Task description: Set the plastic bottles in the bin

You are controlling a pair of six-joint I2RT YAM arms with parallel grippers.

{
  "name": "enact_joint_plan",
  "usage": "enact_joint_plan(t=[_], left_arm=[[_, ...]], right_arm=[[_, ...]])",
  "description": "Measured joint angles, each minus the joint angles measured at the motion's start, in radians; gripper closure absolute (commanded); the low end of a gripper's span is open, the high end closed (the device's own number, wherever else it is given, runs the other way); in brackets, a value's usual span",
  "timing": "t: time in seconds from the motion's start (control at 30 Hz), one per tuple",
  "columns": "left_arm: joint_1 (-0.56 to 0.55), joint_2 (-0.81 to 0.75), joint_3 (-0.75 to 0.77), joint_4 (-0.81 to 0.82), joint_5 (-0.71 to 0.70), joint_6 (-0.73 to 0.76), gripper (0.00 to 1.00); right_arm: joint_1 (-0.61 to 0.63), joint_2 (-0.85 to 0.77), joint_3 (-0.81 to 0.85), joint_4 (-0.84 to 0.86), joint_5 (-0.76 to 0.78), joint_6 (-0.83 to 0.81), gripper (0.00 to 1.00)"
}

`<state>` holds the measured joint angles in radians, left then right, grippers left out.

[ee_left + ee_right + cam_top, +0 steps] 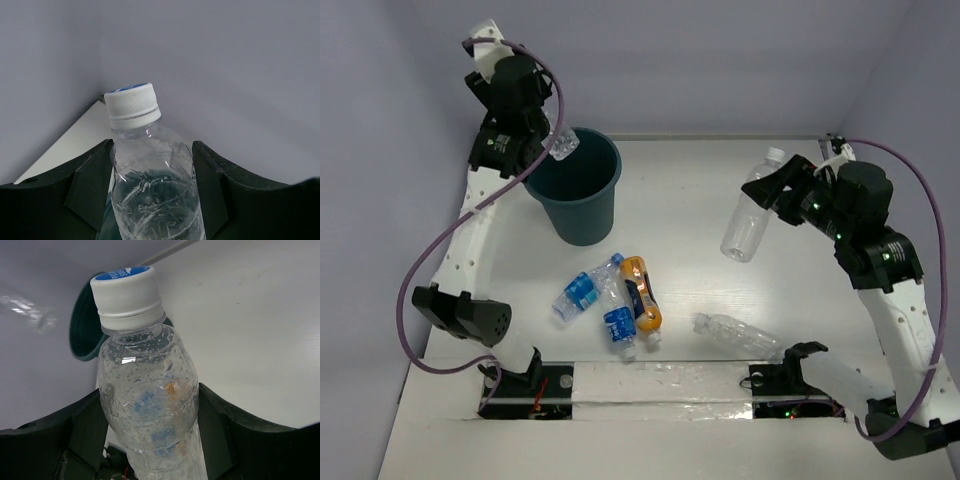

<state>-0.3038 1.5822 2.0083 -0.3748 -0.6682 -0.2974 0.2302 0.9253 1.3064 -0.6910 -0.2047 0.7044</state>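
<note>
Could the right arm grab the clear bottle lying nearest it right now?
Probably not yet: its jaws already grip another clear bottle in the air. Otherwise the lying bottle sits unobstructed nearby.

Robotics lab test cell. A dark teal bin stands on a white table, which is boxed in by plain pale walls behind the bin and to either side of it. A white-and-black left arm rises just beside the bin, and a matching right arm stands well apart from it. Both arms trail purple cables. A glossy taped strip crosses the table's near edge, in front of the bin.
</note>
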Motion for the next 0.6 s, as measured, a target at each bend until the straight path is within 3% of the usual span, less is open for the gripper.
enact_joint_plan(t=[0.13, 0.2, 0.23, 0.27, 0.37, 0.47, 0.6], left_arm=[[0.000, 0.001, -0.208, 0.119, -0.064, 0.070, 0.74], [-0.002, 0.001, -0.294, 0.173, -0.091, 0.106, 0.67], [-0.003, 0.001, -0.330, 0.203, -0.103, 0.122, 0.61], [-0.004, 0.001, -0.357, 0.231, -0.110, 0.140, 0.45], [-0.004, 0.001, -0.399, 0.286, -0.119, 0.168, 0.18], [-0.004, -0.007, -0.397, 0.310, -0.100, 0.156, 0.08], [-0.004, -0.056, -0.383, 0.269, -0.028, 0.092, 0.09]], right_arm=[[0.118, 0.108, 0.112, 0.031, 0.028, 0.008, 0.38], [0.182, 0.196, 0.201, 0.041, 0.048, 0.011, 0.37], [0.208, 0.232, 0.236, 0.051, 0.055, 0.011, 0.37], [0.238, 0.283, 0.291, 0.050, 0.068, 0.012, 0.37], [0.319, 0.441, 0.462, 0.081, 0.092, 0.013, 0.37], [0.369, 0.598, 0.628, 0.119, 0.101, 0.023, 0.36], [0.401, 0.798, 0.821, 0.161, 0.112, 0.043, 0.36]])
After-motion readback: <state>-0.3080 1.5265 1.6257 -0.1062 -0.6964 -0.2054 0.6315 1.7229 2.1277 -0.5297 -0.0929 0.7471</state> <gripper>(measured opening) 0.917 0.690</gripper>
